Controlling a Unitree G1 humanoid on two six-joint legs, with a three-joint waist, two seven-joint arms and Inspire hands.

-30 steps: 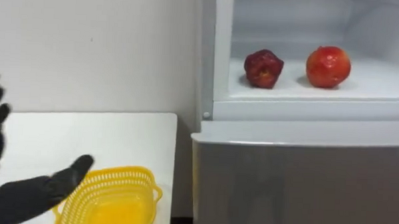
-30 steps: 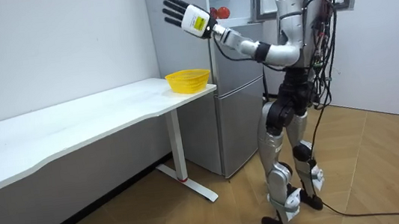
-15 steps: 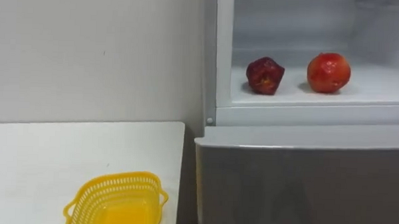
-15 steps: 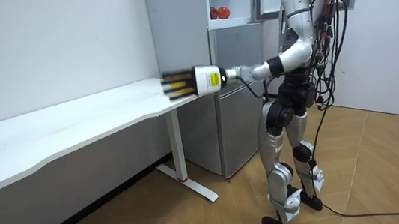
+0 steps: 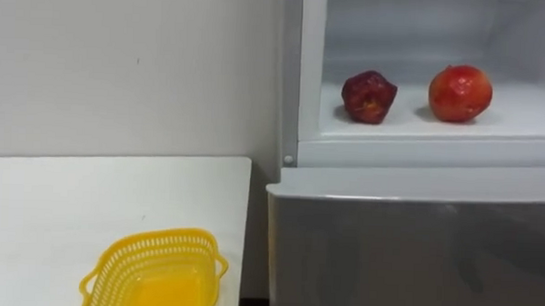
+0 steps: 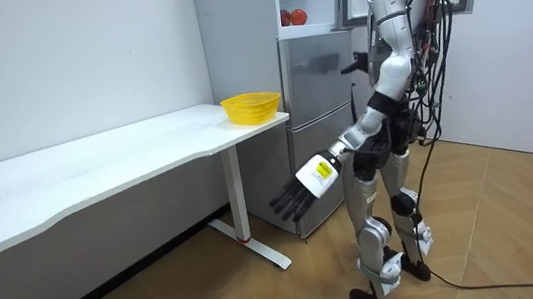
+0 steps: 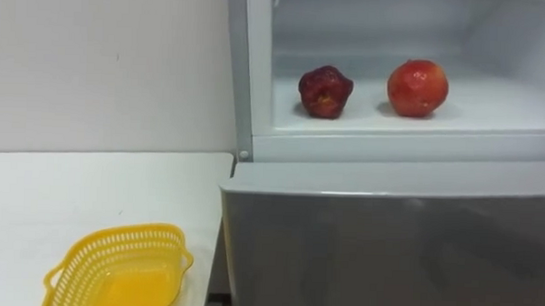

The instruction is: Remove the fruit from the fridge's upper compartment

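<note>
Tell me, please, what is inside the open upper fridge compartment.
In the upper fridge, a white shelf holds two fruits, apart: a dark red fruit on the left, a rounder red-orange fruit on the right. Anything higher or further right lies outside the eye views.

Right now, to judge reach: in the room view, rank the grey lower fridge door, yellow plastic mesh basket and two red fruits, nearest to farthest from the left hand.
1. Grey lower fridge door, behind the low-hanging left hand.
2. Yellow plastic mesh basket, on the white table's corner.
3. Dark red fruit and bright red round fruit, high in the upper fridge; too close to call.
</note>
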